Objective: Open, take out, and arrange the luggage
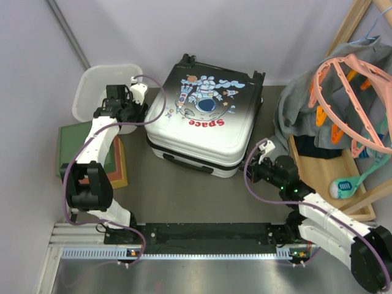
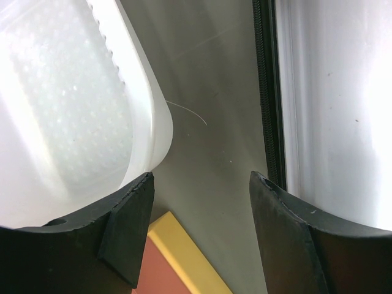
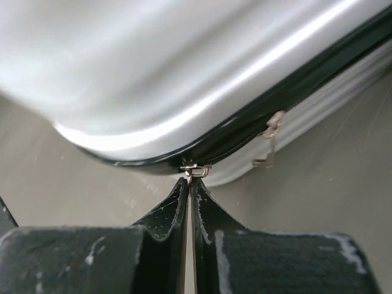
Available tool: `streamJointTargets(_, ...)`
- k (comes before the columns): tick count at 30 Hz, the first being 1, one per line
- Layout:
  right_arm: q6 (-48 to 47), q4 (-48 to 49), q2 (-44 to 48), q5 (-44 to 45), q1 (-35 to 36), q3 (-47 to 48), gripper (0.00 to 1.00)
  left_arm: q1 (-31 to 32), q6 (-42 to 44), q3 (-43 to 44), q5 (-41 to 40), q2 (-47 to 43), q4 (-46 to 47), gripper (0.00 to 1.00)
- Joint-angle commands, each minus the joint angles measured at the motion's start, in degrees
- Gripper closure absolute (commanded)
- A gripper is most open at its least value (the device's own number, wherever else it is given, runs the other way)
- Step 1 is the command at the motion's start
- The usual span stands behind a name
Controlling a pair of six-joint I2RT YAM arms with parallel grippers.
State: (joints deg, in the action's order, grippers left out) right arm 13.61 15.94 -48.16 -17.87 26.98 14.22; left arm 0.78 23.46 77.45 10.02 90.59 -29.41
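Pinches the metal zipper pull [image 3: 195, 171] with the right pincer [image 3: 191, 184], pressed together on just its tip, at the near right corner of the luggage [image 1: 205, 125]. Could lose it: with so thin a hold, any tug off the line of the zip would likely slip the tab free or jam the slider. Lies flat and zipped on the tabletop [image 1: 184, 196], hiding whatever is inside. Right of the luggage, shows a wooden tray [image 1: 315, 174] with a blue brush [image 1: 344, 185] in it. Holds the left pincer [image 2: 201, 180] apart, on nothing, at the luggage's left side beside the white perforated basket [image 2: 156, 122], with nothing visible in the part seen.
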Motion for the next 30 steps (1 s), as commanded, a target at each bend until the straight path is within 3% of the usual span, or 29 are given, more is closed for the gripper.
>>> streamJointTargets(1, -2.53, -8.46, 3.69, 3.52, 5.88, 4.50, 1.00, 3.09, -1.58, -3.36, 9.58, 1.00, -4.34, 0.31)
streamJointTargets(6, -1.04, -7.95, 2.90, 9.33, 11.94, 4.50, 1.00, 3.09, -1.75, -3.97, 10.10, 1.00, -4.08, 0.31)
streamJointTargets(12, 1.94, -2.51, 0.18, 22.76, 23.89, 6.34, 1.00, 3.09, -1.84, -4.67, 12.29, 0.82, -3.99, 0.31)
streamJointTargets(18, 4.31, 1.97, -9.22, 31.22, 34.35, 12.49, 1.00, 3.53, -2.11, -6.08, 14.59, 0.30, -3.11, 0.32)
streamJointTargets(24, 8.01, 1.99, -18.10, 30.88, 35.86, 20.05, 1.00, 4.94, -0.35, -9.24, 18.10, -2.33, -2.15, 0.32)
streamJointTargets(30, 10.39, 2.34, -20.40, 30.08, 35.95, 22.35, 1.00, 7.13, 2.37, -14.16, 22.05, -6.91, -1.27, 0.32)
